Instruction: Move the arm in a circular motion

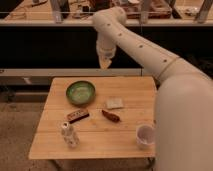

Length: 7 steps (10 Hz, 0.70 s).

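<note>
1. Camera view: arm (142, 47), cream-white, thick rounded tubes with dark dots; rising from lower right, bent at elbow near top centre, dropping to short pale tip.
2. Gripper (105, 63): at arm's tip, hanging in air, seen over far edge of table (132, 87), beyond and right of bowl (80, 92); touching nothing. Open or closed: cannot tell.
3. Handling, as judged: rigid, heavy, hard-shelled. No hold to take, with 0 items to lift for this task; circling to come from own joints. Wide sweep likely, so height above tabletop items worth keeping.
4. Surface: pale wood planks, level. Laid out on it, 6 items: green bowl far left; pale square (114, 103) near centre; brown item (111, 116) just beside it; dark bar (77, 115) further left; small white bottle (69, 134) near left; cup (145, 135) near right, close to arm's bulk.
5. Room: dark shelving (55, 47) behind table; speckled floor (15, 125) at left.
</note>
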### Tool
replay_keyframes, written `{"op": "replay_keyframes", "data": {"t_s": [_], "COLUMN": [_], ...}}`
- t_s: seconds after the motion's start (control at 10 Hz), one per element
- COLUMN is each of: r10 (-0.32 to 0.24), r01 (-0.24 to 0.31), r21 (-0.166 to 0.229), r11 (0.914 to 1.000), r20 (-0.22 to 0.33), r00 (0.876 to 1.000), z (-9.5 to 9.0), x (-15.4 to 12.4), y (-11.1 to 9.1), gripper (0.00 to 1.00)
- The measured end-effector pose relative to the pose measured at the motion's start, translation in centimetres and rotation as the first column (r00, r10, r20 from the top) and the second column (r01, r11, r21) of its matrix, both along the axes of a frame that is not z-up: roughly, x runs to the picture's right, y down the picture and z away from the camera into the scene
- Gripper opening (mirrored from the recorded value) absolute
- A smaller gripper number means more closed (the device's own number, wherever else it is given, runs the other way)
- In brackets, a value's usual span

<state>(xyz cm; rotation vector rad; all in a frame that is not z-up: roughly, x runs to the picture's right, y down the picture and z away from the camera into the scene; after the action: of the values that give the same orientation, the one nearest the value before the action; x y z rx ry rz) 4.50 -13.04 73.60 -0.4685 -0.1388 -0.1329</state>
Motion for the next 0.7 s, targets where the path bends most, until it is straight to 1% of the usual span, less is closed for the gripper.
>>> {"op": "replay_keyframes", "data": {"t_s": [0.1,0.2,0.3,0.4,0.5,0.6,0.7], "r10": [0.051,0.092,0.115,0.117,0.106,0.096,0.094], "r01": [-0.051,-0.093,-0.121,-0.137,-0.135,-0.132,-0.133], "r21": [0.002,-0.007,-0.035,-0.101,-0.147,-0.177,-0.191], "r11": [0.9987,0.9956,0.992,0.9854,0.9798,0.9753,0.9726], "r20": [-0.059,-0.111,-0.151,-0.179,-0.188,-0.196,-0.202], "r00": [0.997,0.99,0.982,0.977,0.976,0.976,0.975], "z": [-0.4,-1.1,-2.1,-3.7,-4.9,-5.7,-6.1], "x": [4.1,7.5,9.9,10.9,10.8,10.7,11.0], "y": [0.4,1.5,3.3,6.3,8.2,9.4,10.0], "gripper": [0.0,0.0,0.0,0.0,0.0,0.0,0.0]}}
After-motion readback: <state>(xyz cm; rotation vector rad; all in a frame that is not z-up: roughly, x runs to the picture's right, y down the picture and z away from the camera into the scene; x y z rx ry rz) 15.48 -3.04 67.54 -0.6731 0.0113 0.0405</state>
